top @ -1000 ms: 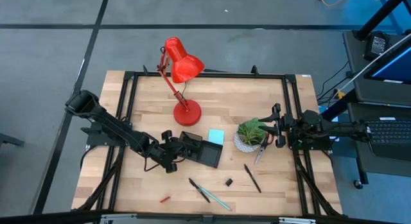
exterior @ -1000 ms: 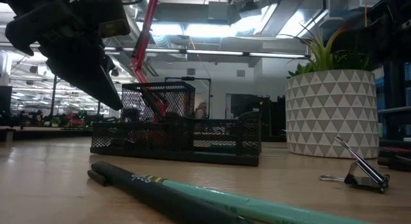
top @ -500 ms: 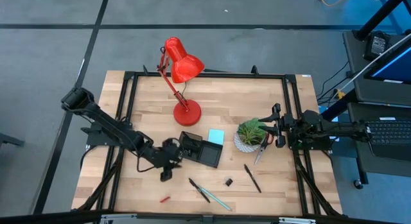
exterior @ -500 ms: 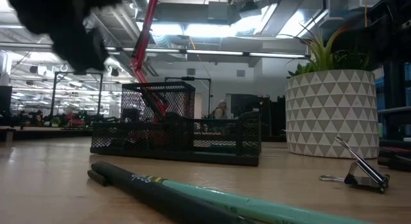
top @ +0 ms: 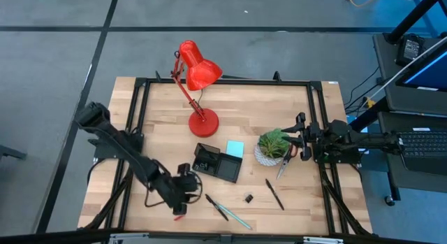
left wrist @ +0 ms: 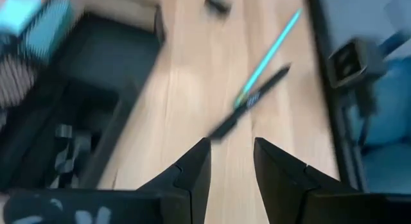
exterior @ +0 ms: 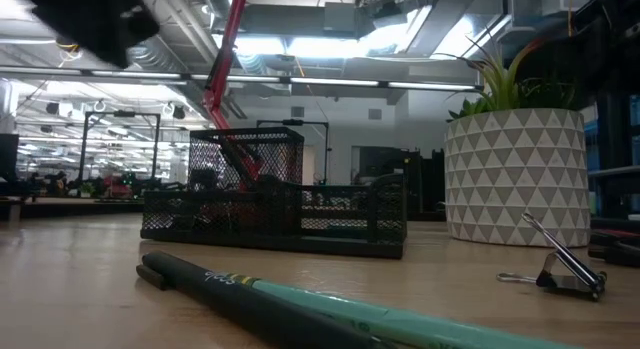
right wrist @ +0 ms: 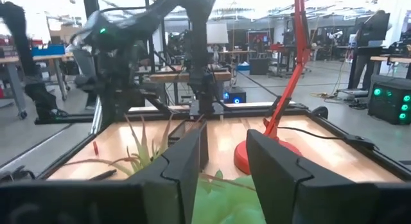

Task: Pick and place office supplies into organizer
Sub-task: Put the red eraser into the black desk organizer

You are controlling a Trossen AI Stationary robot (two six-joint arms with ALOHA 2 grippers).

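Observation:
The black mesh organizer [top: 217, 162] [exterior: 275, 204] stands mid-table. A light blue sticky pad [top: 235, 149] lies flat beside its far right corner. A dark pen [top: 216, 207] and a teal pen [top: 238, 218] lie crossed near the near edge, and another dark pen [top: 274, 194] lies to the right. A black clip [top: 248, 198] [exterior: 560, 274] rests between them. Scissors [top: 284, 162] lie by the plant pot. My left gripper [top: 187, 193] [left wrist: 230, 153] hovers open, left of the pens [left wrist: 257, 89] and nearer than the organizer. My right gripper [top: 299, 142] [right wrist: 221, 147] waits open at the plant.
A red desk lamp [top: 199, 76] stands on its round base [top: 204, 122] behind the organizer. The plant in its white pot [top: 271, 147] [exterior: 515, 179] sits right of the tray. A small red item [top: 179, 217] lies near the near edge. Bare wood lies left of the organizer.
My left gripper has drawn away from the organizer's left end toward the table's near edge, ending beside the crossed pens; in the low view it has moved up toward the picture's top left. Nothing on the table has moved. The right arm has kept still.

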